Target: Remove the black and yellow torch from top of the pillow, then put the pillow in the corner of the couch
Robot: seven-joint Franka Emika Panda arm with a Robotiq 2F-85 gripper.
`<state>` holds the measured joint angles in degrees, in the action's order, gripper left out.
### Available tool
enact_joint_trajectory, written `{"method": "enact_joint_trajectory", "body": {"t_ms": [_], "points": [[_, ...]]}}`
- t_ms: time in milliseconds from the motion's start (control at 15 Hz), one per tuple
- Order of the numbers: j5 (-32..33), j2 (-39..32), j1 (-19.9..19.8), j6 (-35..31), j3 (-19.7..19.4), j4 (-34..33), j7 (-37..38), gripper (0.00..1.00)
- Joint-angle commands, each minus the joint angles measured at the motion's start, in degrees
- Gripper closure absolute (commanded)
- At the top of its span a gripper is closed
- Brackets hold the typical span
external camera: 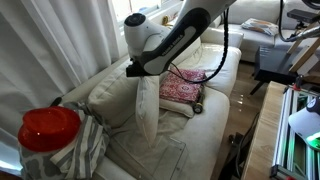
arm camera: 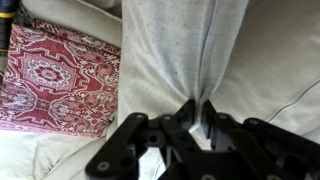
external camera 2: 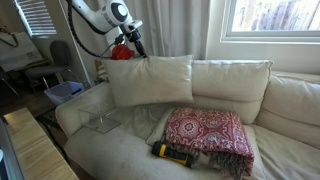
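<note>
My gripper [arm camera: 198, 110] is shut on the top edge of the cream pillow [arm camera: 175, 50], pinching a fold of its fabric. In an exterior view the pillow [external camera 2: 150, 78] hangs upright against the back cushions near the couch's [external camera 2: 120, 150] arm end, gripper [external camera 2: 138, 52] at its upper edge. In an exterior view the gripper [external camera: 140, 72] holds the pillow [external camera: 146, 105] dangling over the seat. The black and yellow torch [external camera 2: 172, 153] lies on the seat, in front of the red blanket; its end shows in the wrist view, torch [arm camera: 6, 25].
A red patterned blanket [external camera 2: 205, 132] lies flat on the seat; the same blanket [external camera: 183, 88] lies beyond the pillow. A red cap [external camera: 48, 128] and striped cloth [external camera: 80, 150] stand close to the camera. Curtains [external camera: 60, 40] hang behind the couch. A wooden table [external camera 2: 35, 150] stands in front.
</note>
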<state>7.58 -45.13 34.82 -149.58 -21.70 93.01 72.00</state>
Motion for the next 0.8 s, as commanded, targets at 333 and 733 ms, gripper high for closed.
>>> {"method": "enact_joint_trajectory", "body": {"t_ms": [333, 733], "points": [[-0.26, -4.01, -6.80, 3.70, 11.27, -4.86, 3.19, 0.97], [-2.58, -9.55, -11.35, 1.16, 15.99, -9.26, 2.64, 0.97]]}}
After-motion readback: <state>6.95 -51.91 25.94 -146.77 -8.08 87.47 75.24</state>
